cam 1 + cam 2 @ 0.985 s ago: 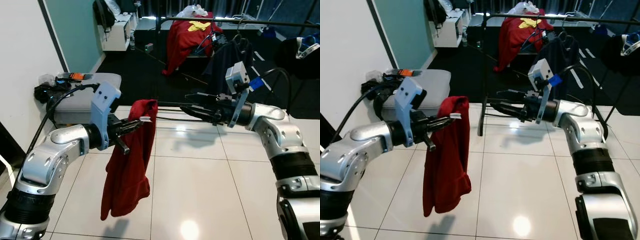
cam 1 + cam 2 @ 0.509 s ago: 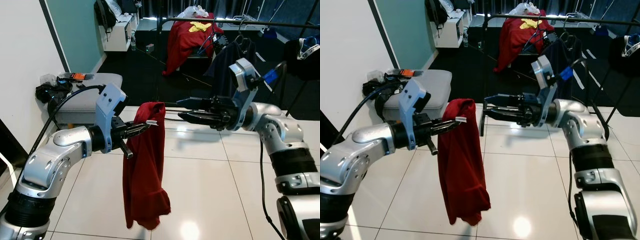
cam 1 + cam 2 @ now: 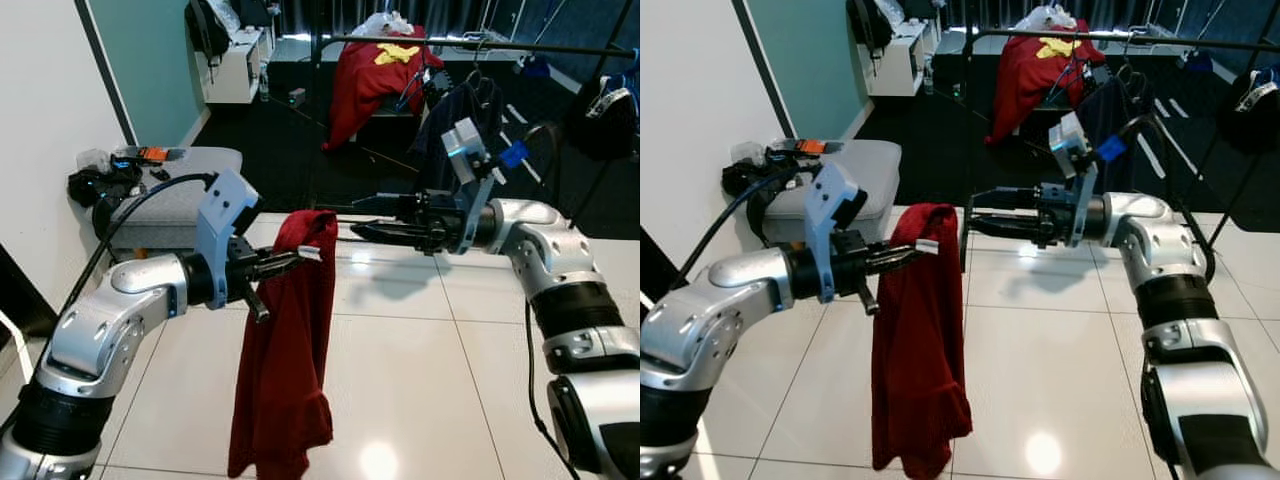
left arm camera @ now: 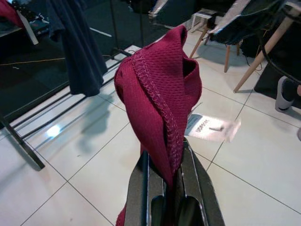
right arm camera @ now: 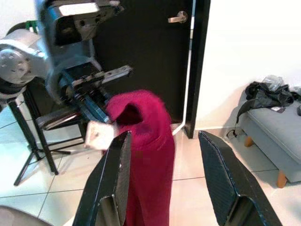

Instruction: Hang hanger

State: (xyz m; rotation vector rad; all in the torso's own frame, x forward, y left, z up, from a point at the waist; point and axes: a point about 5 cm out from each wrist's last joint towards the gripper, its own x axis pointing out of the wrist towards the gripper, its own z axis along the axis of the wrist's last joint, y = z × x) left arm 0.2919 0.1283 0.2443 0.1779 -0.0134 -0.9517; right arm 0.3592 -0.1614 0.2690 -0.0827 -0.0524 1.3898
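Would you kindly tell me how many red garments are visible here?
2. One red garment hangs from the left hand, which is shut on it; another is draped over something behind the rack. More may be hidden among the dark clothes there.

Open tiled floor (image 3: 420, 370) below both arms | red garment (image 3: 290, 360) hangs between grippers | clothes rack (image 3: 480, 45) stands well beyond, with only a few garments on it

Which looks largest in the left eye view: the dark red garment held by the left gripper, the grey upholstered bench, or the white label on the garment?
1. Dark red garment, though nearness enlarges it.
2. Grey upholstered bench.
3. White label.
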